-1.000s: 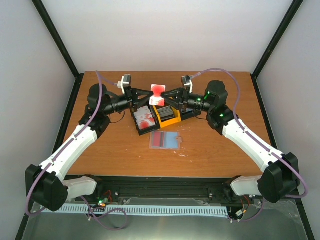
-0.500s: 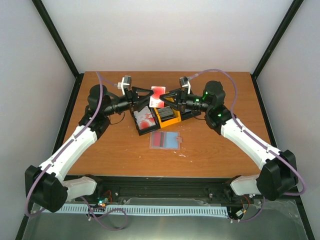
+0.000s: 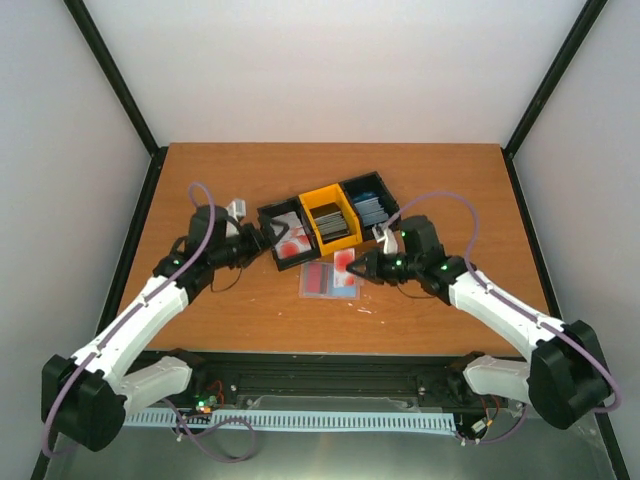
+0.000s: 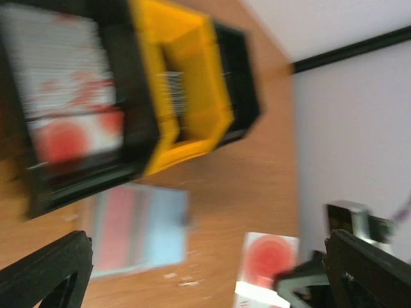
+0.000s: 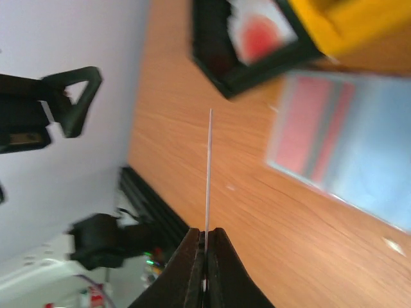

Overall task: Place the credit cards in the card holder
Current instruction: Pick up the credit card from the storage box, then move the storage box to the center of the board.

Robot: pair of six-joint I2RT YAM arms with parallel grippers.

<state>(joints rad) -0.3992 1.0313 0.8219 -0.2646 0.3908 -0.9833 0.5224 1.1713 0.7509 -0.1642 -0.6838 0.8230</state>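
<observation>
1. The right tool (image 3: 362, 268) is clamped on one white card with red blotches (image 3: 345, 262). It grips the card by one edge, so most of it sticks out free. This likely leaves a bare leading edge to feed into a slot.
2. The card hangs over the right end of the card holder (image 3: 326, 282), which lies flat on the desk (image 3: 230, 170) just near of the bins. By the look of it, the card is being lined up with the holder and is not yet in it.
3. The left tool (image 3: 266, 238) is wide and empty beside the left black bin (image 4: 128, 83). It is probably waiting clear of the other arm's path.
4. There are three bins in a row.
   - The left black bin holds white-and-red cards.
   - The yellow bin (image 4: 192, 138) in the middle holds dark cards.
   - The right black bin (image 4: 239, 70) holds blue cards.
   - Sorting them this way keeps the kinds apart.
5. There is one holder and one card aloft. The stacked cards cannot be counted.
</observation>
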